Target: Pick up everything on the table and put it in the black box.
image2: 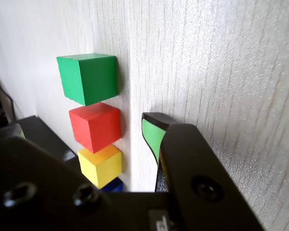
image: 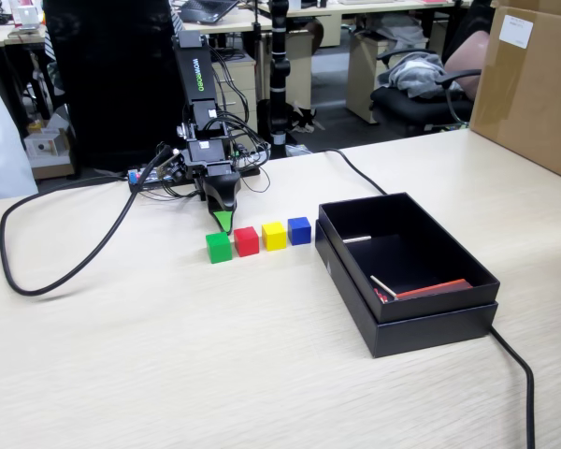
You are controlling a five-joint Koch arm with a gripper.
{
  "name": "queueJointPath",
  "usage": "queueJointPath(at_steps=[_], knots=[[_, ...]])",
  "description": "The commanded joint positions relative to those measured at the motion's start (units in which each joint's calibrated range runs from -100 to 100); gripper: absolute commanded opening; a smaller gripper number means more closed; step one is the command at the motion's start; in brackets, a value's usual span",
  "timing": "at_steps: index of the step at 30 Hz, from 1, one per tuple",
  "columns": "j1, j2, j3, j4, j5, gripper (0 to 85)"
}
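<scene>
Four cubes stand in a row on the light wooden table: green (image: pixel 219 247), red (image: pixel 247 240), yellow (image: pixel 274 235) and blue (image: pixel 299 230). The open black box (image: pixel 407 309) lies right of them. My gripper (image: pixel 222 223) points down just behind the green cube, close to the table. In the wrist view the green (image2: pixel 89 77), red (image2: pixel 96 126) and yellow (image2: pixel 102 166) cubes show, and a sliver of the blue one (image2: pixel 114 185). There my gripper (image2: pixel 84 131) is open and empty; one green-padded fingertip (image2: pixel 151 132) stands beside the row.
The box holds a red flat item (image: pixel 432 289) and a white stick (image: pixel 383 285). A thick black cable (image: pixel 70 271) loops over the table's left, and another (image: pixel 519 374) runs past the box. A cardboard box (image: pixel 533 84) stands at the far right.
</scene>
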Motion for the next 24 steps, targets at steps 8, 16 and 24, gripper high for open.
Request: queueJointPath(at_steps=[8, 16, 24], knots=[[0.0, -0.1, -1.0, -2.6, -0.6, 48.5], [-0.3, 2.4, 16.3, -22.2, 0.3, 48.5], [-2.9, 18.2, 30.6, -28.6, -0.7, 48.0]])
